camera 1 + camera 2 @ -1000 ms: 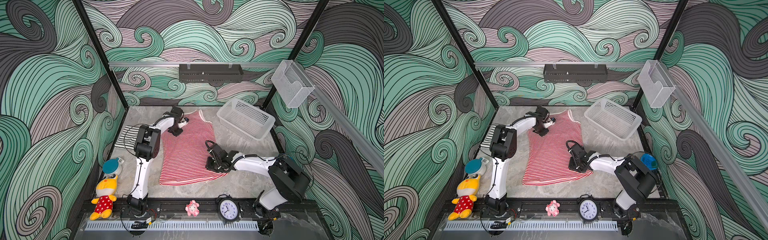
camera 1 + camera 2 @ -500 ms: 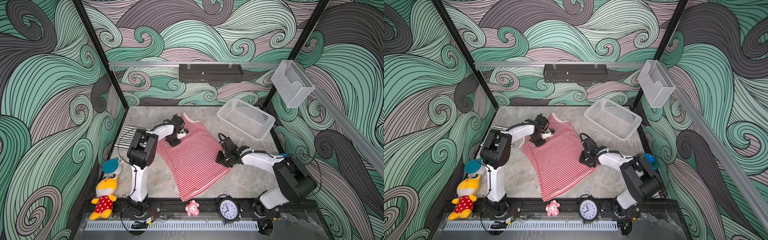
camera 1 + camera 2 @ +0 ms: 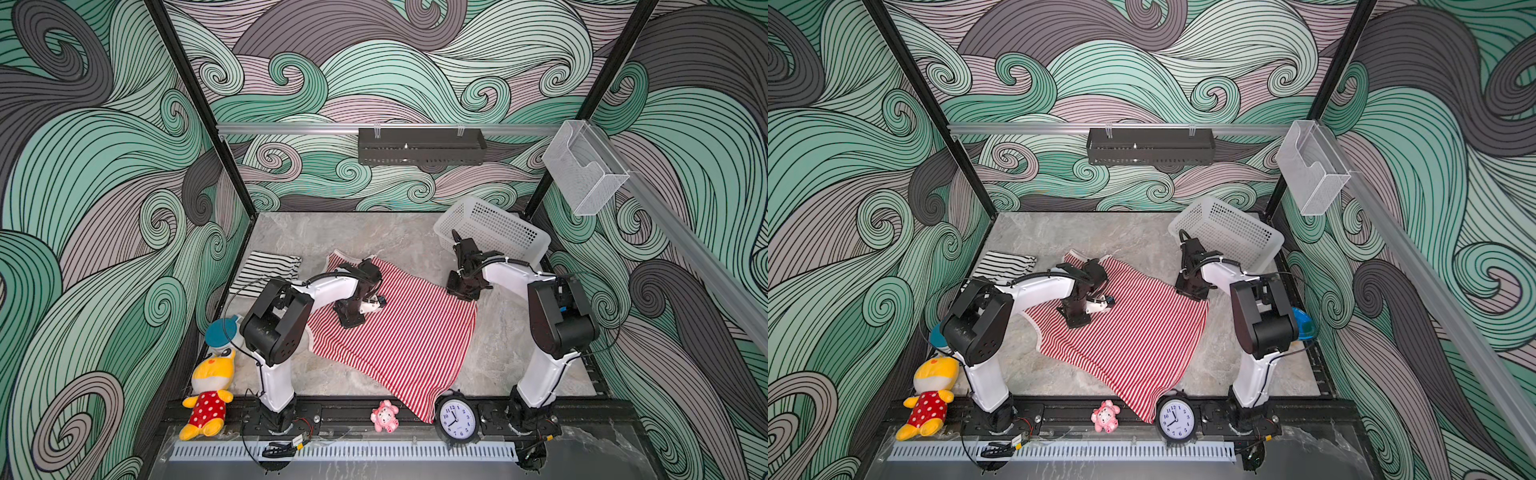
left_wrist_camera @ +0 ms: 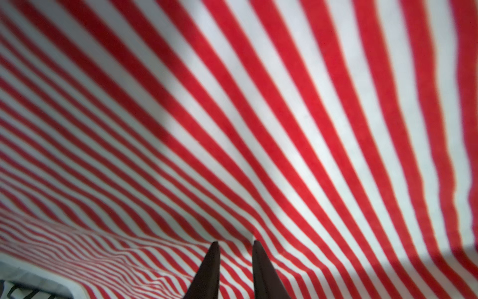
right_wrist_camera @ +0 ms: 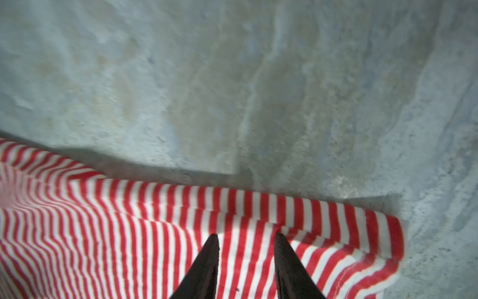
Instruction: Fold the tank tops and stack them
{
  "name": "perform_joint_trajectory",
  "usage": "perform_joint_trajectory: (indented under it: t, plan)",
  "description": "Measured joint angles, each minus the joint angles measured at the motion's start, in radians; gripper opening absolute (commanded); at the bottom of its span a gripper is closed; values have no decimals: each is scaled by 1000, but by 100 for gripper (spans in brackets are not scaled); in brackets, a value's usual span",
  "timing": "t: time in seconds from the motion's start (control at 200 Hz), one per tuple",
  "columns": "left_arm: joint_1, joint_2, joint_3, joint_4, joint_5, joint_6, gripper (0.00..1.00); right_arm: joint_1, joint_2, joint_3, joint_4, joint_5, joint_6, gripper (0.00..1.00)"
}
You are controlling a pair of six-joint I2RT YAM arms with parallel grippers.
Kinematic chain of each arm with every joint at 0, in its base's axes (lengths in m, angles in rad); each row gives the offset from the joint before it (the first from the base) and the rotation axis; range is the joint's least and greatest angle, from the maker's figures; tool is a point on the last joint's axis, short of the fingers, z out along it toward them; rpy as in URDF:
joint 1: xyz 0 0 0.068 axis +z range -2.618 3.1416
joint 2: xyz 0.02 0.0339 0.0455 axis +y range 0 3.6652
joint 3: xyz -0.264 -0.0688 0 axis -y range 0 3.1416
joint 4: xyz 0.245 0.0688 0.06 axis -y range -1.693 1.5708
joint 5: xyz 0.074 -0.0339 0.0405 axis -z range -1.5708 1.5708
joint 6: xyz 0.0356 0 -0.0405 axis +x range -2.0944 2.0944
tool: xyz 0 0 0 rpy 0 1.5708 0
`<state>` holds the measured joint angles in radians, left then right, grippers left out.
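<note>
We swung the red top (image 3: 407, 340) diagonal, hem by the clock (image 3: 456, 417); it needed squaring before folding. R jaws apart at far-right corner; L jaws near-together, grip unclear.

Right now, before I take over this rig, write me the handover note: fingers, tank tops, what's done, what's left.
left gripper: fingers narrowly apart, tips against the red-and-white tank top; I cannot tell whether they pinch it.
right gripper: fingers open over that top's edge near a corner, nothing visibly held.
The red-and-white tank top is spread out and skewed across the table, with one corner past the front edge beside the clock.
The black-and-white tank top lies folded at the left rear.
Done: one top folded.
Left: straighten and fold the red one, then stack the two.
</note>
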<state>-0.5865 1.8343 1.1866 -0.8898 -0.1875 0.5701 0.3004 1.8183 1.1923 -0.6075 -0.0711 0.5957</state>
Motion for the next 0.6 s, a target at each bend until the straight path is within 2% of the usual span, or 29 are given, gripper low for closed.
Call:
perform_joint_trajectory:
  t: [0.165, 0.336, 0.601]
  plan:
    - [54, 4, 123, 14, -19, -29, 28, 114, -130, -39, -29, 29, 7, 40]
    - [82, 79, 281, 34, -17, -33, 28, 265, -302, -217, -25, 45, 73, 41]
    - [96, 267, 351, 45, -8, -33, 27, 396, -367, -453, -11, 54, 195, 41]
